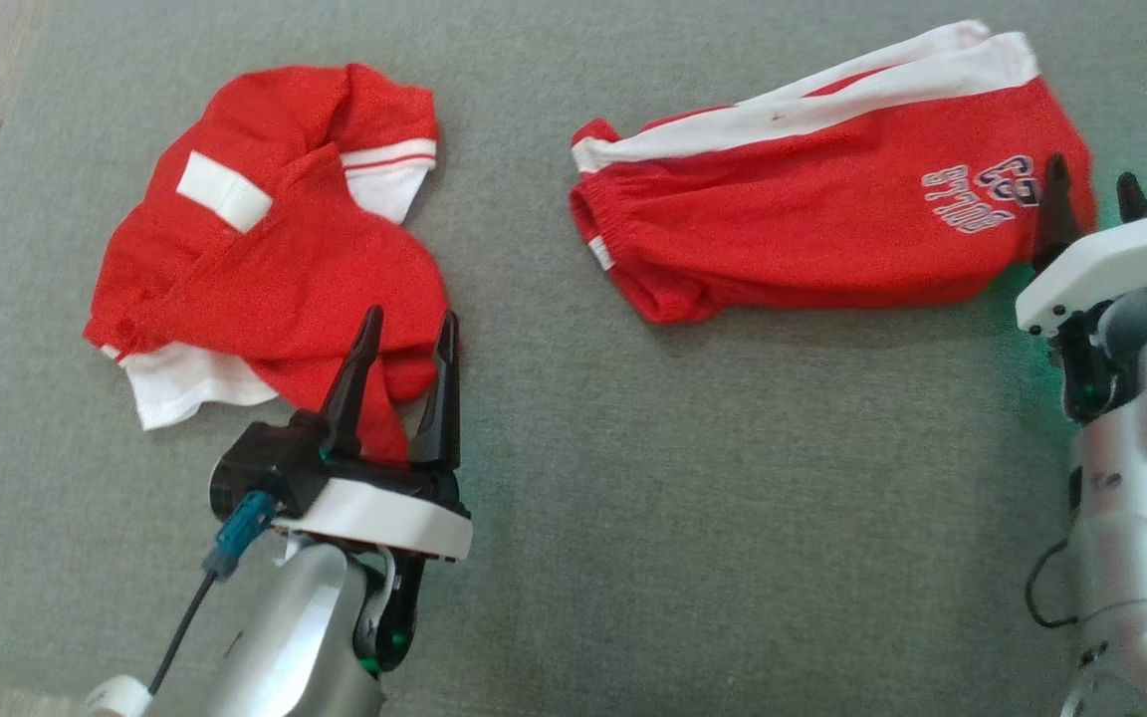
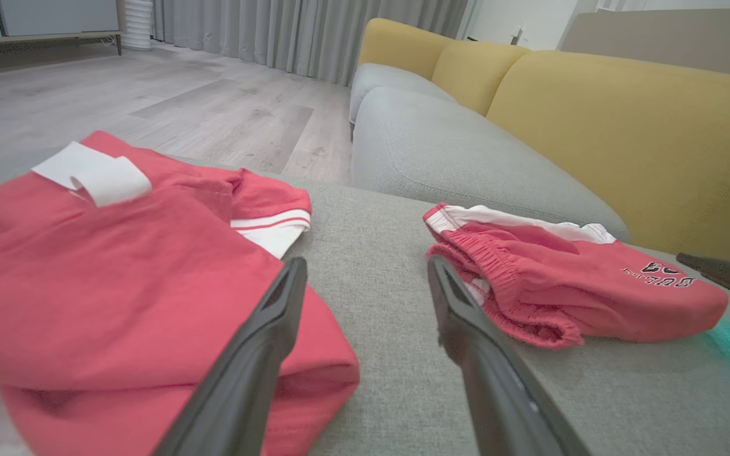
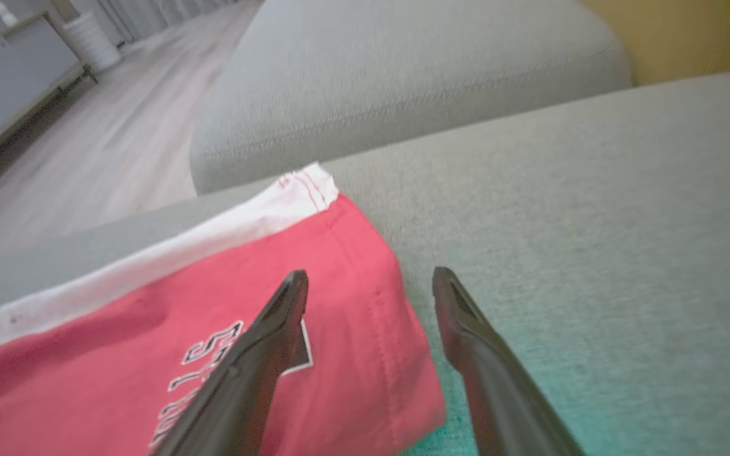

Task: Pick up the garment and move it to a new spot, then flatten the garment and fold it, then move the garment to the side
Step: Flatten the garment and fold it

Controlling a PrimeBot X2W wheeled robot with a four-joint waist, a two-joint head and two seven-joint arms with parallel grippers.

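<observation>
Crumpled red shirt [image 1: 265, 239] sits left on the grey cushion [image 1: 633, 498], left hand [image 1: 411, 319] open and empty at its near edge, so I'd go low and pinch a thick bunch; right hand [image 1: 1093, 174] is open too, by the shorts [image 1: 812, 219].

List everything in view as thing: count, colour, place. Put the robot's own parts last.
shirt: one, red with white trim, crumpled on the left of the cushion
shorts: one, red with white stripes and lettering, folded on the right of the cushion
cushion: one, grey, under both garments
sofa: one, yellow back with grey seat, beyond the cushion
floor: one, pale wood, beyond the shirt
curtains: one set, grey, at the far wall
cabinet: one, pale, across the floor
left gripper: one, dark fingers, open at the shirt's near edge
right gripper: one, dark fingers, open at the lettered end of the shorts
</observation>
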